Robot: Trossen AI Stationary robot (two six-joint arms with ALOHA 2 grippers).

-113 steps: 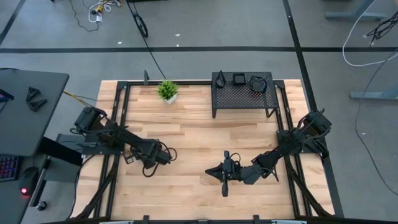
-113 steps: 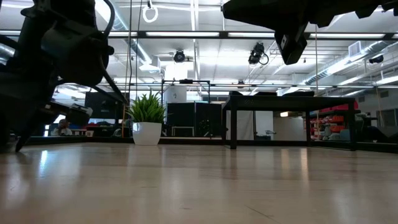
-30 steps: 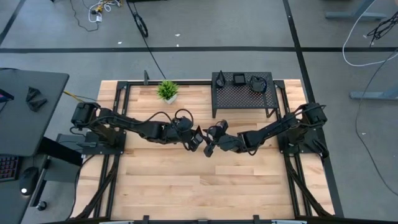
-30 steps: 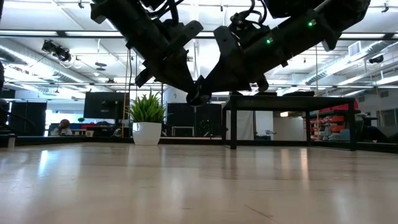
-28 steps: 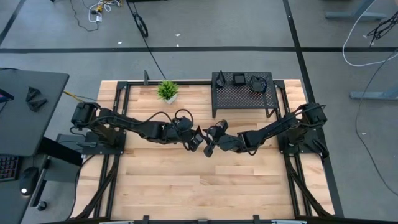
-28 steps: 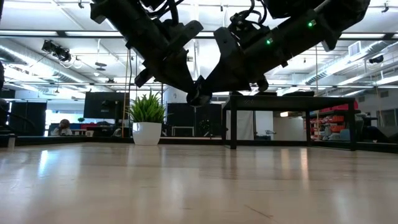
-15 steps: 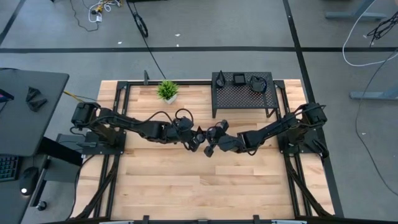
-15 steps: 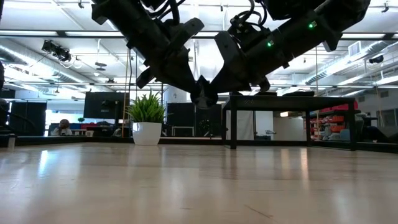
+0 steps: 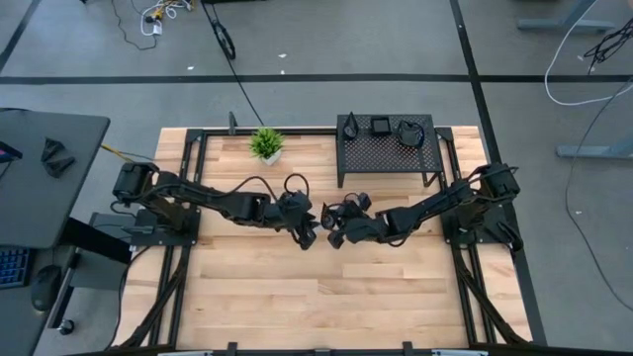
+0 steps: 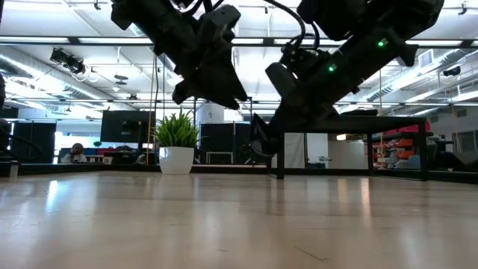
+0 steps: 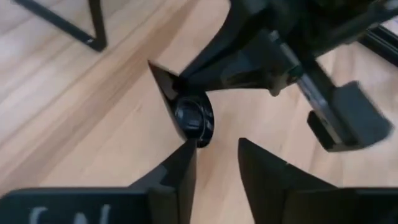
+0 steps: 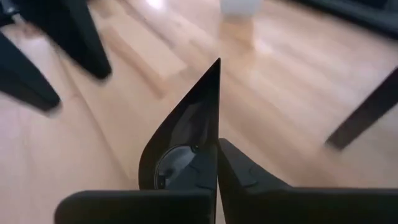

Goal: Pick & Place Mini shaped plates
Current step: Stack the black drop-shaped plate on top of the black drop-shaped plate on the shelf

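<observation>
A glossy black teardrop mini plate (image 12: 186, 124) hangs above the middle of the table with my right gripper (image 12: 215, 149) shut on it. In the left wrist view the same plate (image 11: 186, 112) sits just beyond my left gripper (image 11: 217, 149), which stands open and apart from it. Seen from above, my left gripper (image 9: 308, 232) and right gripper (image 9: 332, 225) face each other closely. More mini plates (image 9: 380, 126) lie on top of the black perforated rack (image 9: 388, 153) at the far edge. My right gripper pinches the teardrop plate's rounded end (image 12: 177, 163) between its two fingers, one on each face. The fingers come from the table's right, slanting down. The plate stands on edge, its pointed tip (image 12: 217, 63) out ahead of the fingers, lifted clear of the table.
A small green potted plant (image 9: 265, 144) stands at the far edge, left of the rack. Bare wooden table (image 9: 326, 297) lies on the near side of both arms. A black frame borders the table's left and right sides.
My left gripper has opened, let go of the teardrop plate and drawn back from it. My right gripper has shut on the plate and tipped downward with it. The two grippers, joined at the plate a second ago, now stand apart.
</observation>
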